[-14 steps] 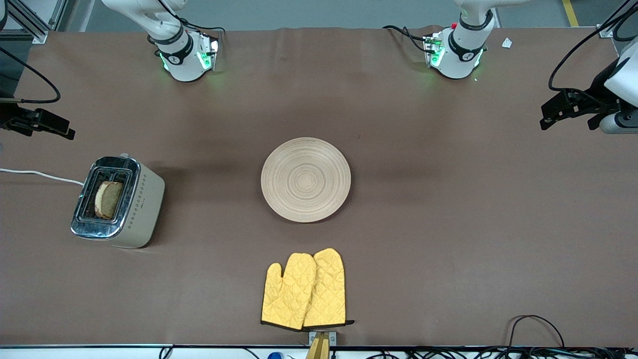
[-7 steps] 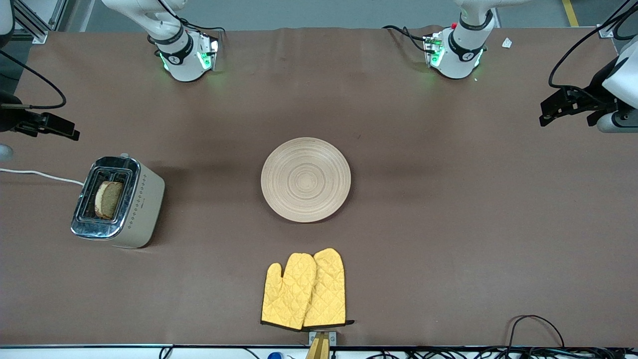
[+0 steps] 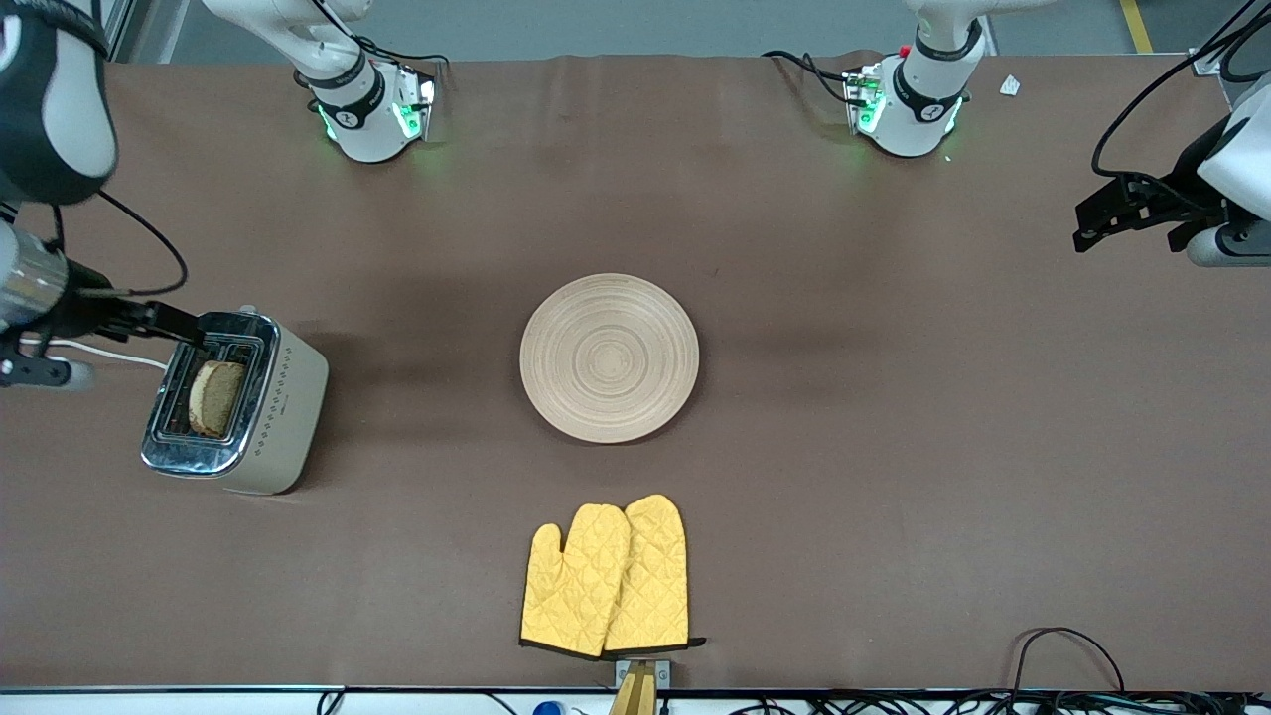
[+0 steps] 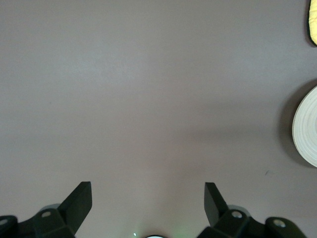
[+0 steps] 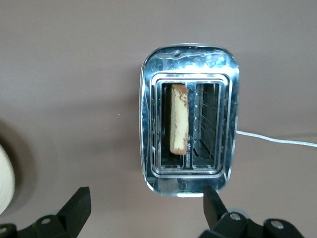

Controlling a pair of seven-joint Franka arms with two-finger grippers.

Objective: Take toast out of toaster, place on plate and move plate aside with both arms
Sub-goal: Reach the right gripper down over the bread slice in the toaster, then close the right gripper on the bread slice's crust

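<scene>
A: How are the fingers set?
B: Both pairs are spread wide with nothing held: the right gripper (image 5: 147, 206) over the toaster (image 3: 236, 402), the left gripper (image 4: 148, 201) over bare table (image 3: 894, 447) at its own end, where that arm waits.
A: What is shown nearest the camera?
B: Yellow mitts (image 3: 608, 576), then the plate (image 3: 609, 357) mid-table.
A: And the toast (image 5: 179, 119)?
B: It is seen standing in one slot in the right wrist view; in the left wrist view only the plate's edge and a corner of a mitt are caught, cut off.

Brown-covered table (image 3: 894, 447) bearing round pale wooden plate (image 3: 609, 357) mid-table, cream-and-chrome toaster (image 3: 236, 402) toward right arm's end, quilted yellow oven mitts (image 3: 606, 578) nearer the camera.
</scene>
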